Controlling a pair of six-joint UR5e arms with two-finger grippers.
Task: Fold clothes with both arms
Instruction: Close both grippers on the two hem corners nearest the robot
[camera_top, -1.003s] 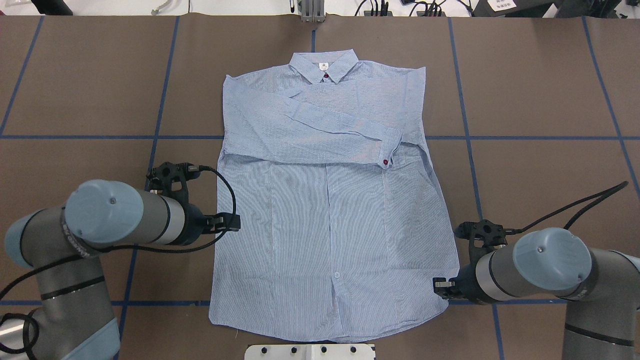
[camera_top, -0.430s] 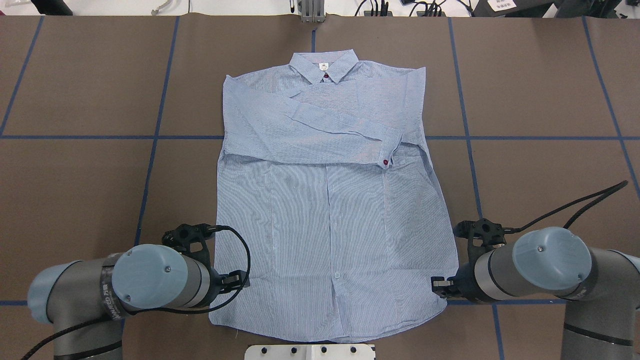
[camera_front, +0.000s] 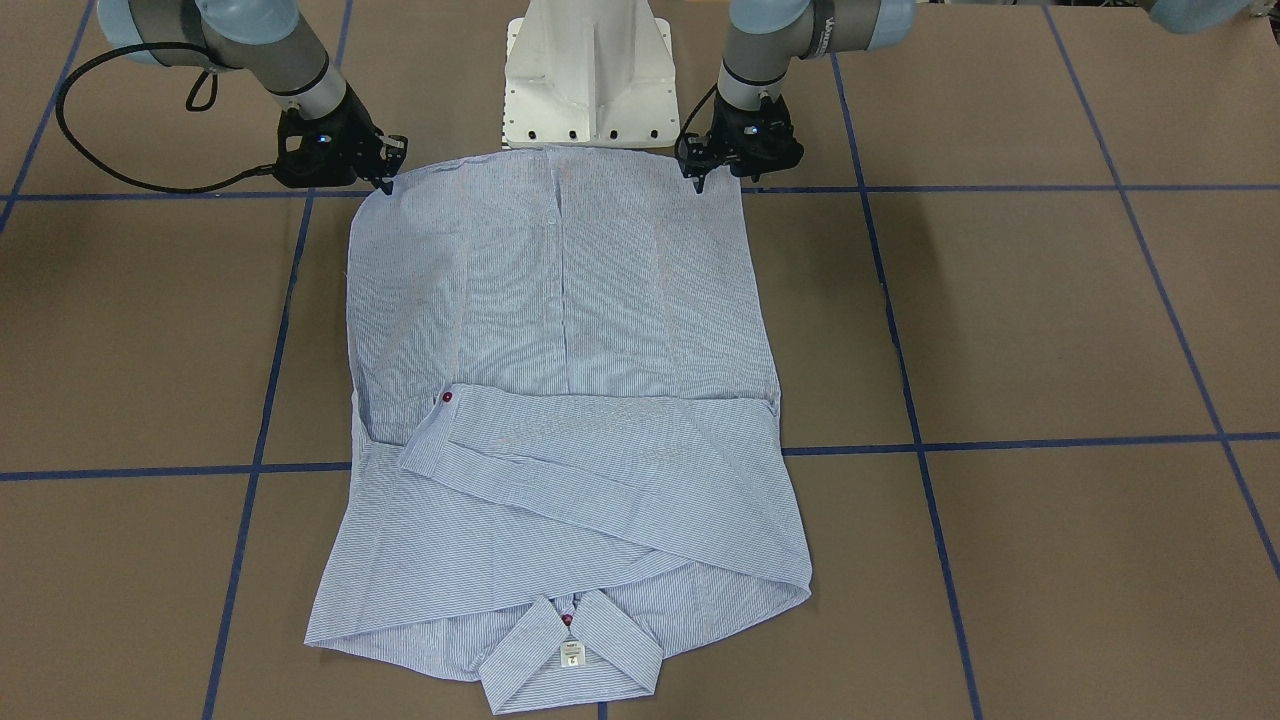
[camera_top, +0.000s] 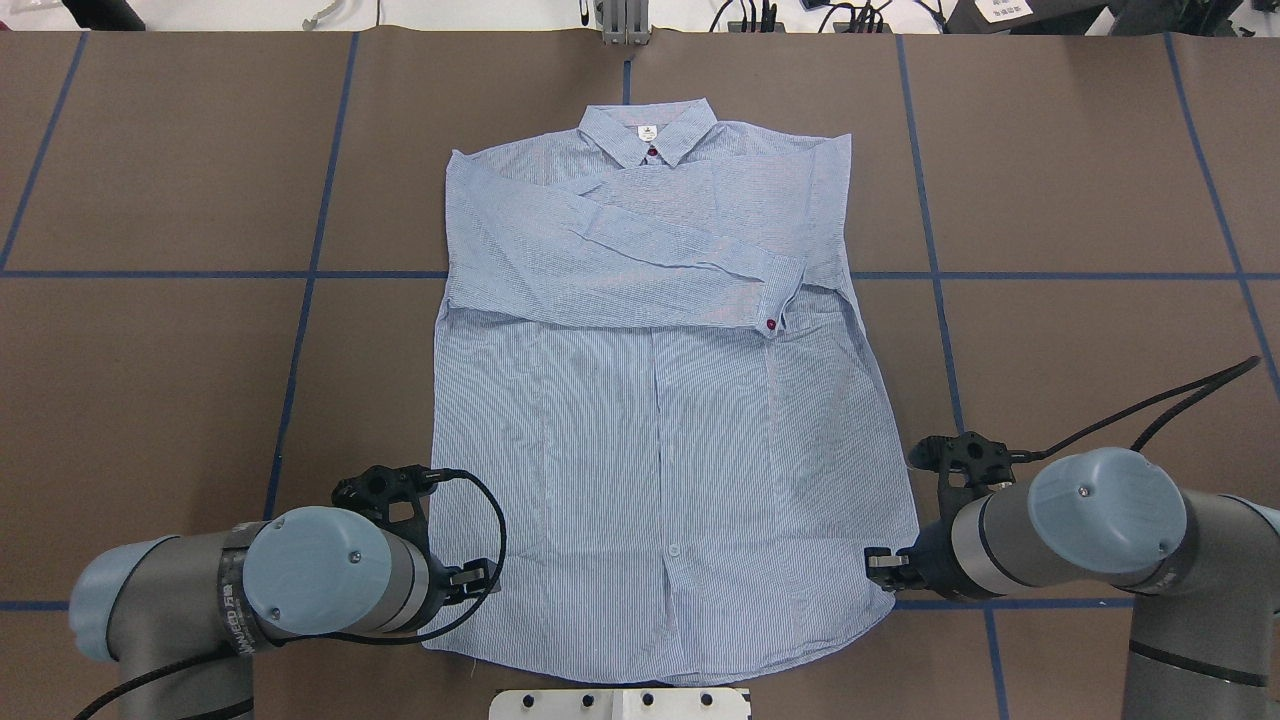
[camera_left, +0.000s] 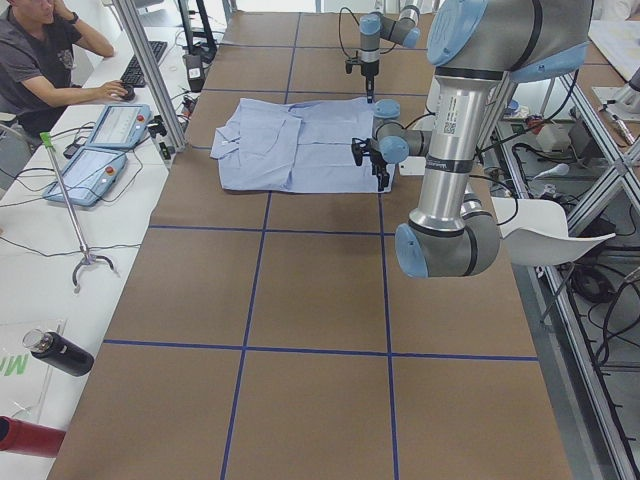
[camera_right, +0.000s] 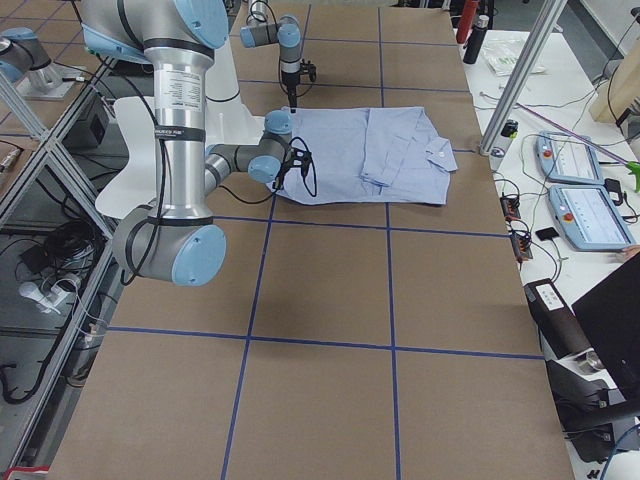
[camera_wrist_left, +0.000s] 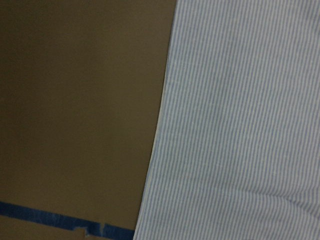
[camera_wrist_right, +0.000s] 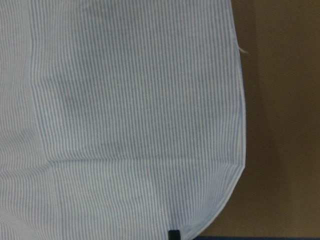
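The light blue striped shirt (camera_top: 660, 450) lies flat on the brown table, front up. Its collar (camera_top: 648, 130) is at the far side and both sleeves are folded across the chest. It also shows in the front view (camera_front: 560, 300). My left gripper (camera_top: 482, 578) is low at the shirt's near-left hem corner, also seen in the front view (camera_front: 700, 178). It looks open and holds nothing. My right gripper (camera_top: 878, 563) is at the near-right hem corner, also seen in the front view (camera_front: 390, 165). It looks shut. Both wrist views show striped cloth (camera_wrist_left: 240, 125) (camera_wrist_right: 125, 125) close up.
The white pedestal base (camera_top: 620, 703) stands just behind the hem at the table's near edge. Blue tape lines (camera_top: 200, 274) cross the brown table top (camera_top: 150, 400). An operator (camera_left: 40, 60) sits at a desk beyond the far edge, with control tablets (camera_left: 100, 150) there.
My left arm has swung back along the shirt's left side, from mid-body down to the near-left hem corner. My right gripper has shifted only slightly at the right hem.
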